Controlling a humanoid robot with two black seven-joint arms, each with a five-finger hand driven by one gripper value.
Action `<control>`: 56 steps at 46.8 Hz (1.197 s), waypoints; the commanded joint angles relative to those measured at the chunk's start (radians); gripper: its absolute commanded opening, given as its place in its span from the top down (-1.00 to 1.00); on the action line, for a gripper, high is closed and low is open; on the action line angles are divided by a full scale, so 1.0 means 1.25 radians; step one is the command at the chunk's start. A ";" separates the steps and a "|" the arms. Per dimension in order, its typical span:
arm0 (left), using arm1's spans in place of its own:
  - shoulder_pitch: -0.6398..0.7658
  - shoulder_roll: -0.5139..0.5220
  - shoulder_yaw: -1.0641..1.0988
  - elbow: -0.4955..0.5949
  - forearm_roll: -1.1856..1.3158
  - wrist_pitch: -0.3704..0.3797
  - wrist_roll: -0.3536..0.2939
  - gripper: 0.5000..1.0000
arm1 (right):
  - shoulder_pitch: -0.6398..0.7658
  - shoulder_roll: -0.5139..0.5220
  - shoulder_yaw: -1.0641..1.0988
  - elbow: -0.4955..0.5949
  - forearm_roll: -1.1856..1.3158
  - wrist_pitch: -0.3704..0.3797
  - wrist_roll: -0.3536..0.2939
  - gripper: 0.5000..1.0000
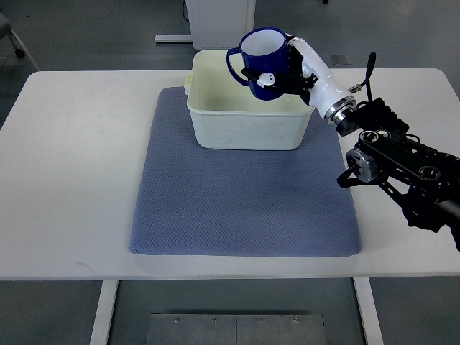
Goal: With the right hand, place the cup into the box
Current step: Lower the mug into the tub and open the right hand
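Holding the blue cup with my right robot hand clamped around its side, I keep it above the far right part of the white box, mouth up, so I judge it can go straight down inside. That box sits on the blue mat on the desk, which probably keeps it from sliding.

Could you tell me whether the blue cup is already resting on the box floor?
No, the right hand holds the blue cup above the box.

Glossy blue cup, matt cream plastic box, textured grey cloth mat, smooth white table
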 commanded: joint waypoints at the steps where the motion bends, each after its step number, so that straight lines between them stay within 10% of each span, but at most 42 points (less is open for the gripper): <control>1: 0.000 0.000 0.002 0.000 0.000 0.000 0.000 -1.00 | 0.010 0.033 -0.002 -0.033 0.000 -0.012 -0.002 1.00; 37: 0.000 0.000 0.002 0.000 0.000 0.000 0.000 -1.00 | 0.023 0.143 0.004 -0.206 0.004 -0.067 -0.016 1.00; 56: 0.000 0.000 -0.001 0.000 0.000 0.000 0.000 -1.00 | 0.023 0.143 0.008 -0.205 0.010 -0.071 -0.011 -0.92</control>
